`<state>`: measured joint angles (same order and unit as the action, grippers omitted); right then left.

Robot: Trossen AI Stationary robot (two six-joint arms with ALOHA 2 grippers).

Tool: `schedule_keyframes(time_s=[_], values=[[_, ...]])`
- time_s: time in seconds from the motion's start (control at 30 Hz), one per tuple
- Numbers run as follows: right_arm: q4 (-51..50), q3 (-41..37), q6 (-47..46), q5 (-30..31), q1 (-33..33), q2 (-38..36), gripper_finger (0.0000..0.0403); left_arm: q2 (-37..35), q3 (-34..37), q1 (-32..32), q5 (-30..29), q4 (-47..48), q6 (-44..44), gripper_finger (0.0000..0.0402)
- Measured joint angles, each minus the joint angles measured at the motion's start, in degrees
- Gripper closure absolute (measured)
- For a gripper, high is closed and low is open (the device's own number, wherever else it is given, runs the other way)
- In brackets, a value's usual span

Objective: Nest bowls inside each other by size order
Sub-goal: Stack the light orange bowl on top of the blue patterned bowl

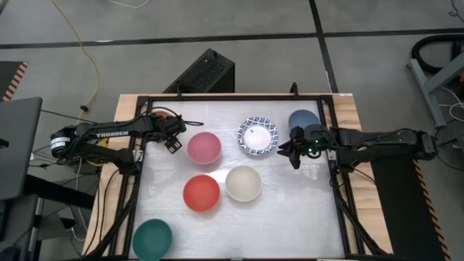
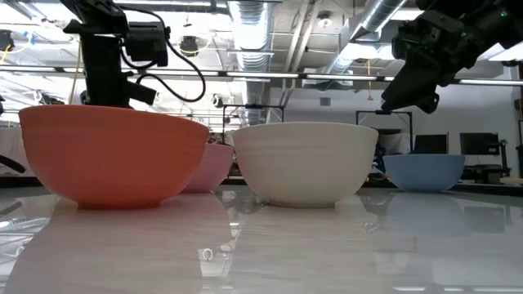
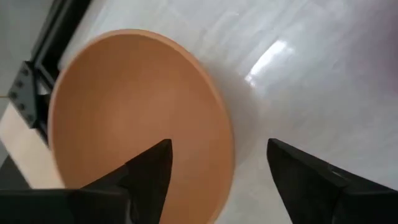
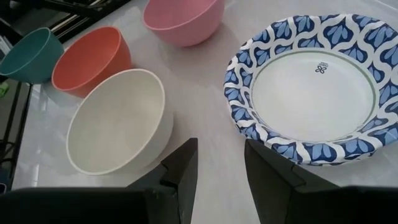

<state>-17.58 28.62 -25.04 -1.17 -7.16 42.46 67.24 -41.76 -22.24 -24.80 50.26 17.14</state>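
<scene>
My left gripper (image 1: 174,141) hangs open at the table's far left above an orange bowl (image 3: 137,124); its fingers stand on either side of the bowl's rim without touching it. My right gripper (image 1: 291,156) hangs a little open and empty, just right of a white bowl with a blue-patterned rim (image 4: 311,87). A blue bowl (image 1: 303,119) stands beside the right arm. Pink (image 1: 204,147), red (image 1: 201,193), cream (image 1: 243,183) and dark green (image 1: 152,239) bowls stand upright and apart on the table. The arm hides most of the orange bowl in the high view.
A black frame (image 1: 333,181) runs round the white tabletop. The dark green bowl stands at the near left corner. In the low view only the right gripper hangs well above the bowls. Bare tabletop (image 1: 290,217) lies at the near right.
</scene>
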Motion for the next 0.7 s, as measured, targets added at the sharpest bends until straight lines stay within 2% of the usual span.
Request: schedule_keyframes(time_s=[0.3, 0.57, 0.7], values=[[0.0, 0.0, 0.0, -0.07, 0.12, 0.0, 0.025, 2.35, 0.0, 0.0, 0.66, -0.54, 1.56, 0.0255], [-0.04, 0.0, 0.0, -0.08, 2.67, 0.0, 0.025, 7.81, 0.01, 0.0, 0.33, -0.72, 0.49, 0.032], [-0.08, 0.0, 0.06, 1.55, 3.91, 0.0, 0.025, 8.2, 0.0, 0.26, 0.32, -0.92, -1.26, 0.0371]])
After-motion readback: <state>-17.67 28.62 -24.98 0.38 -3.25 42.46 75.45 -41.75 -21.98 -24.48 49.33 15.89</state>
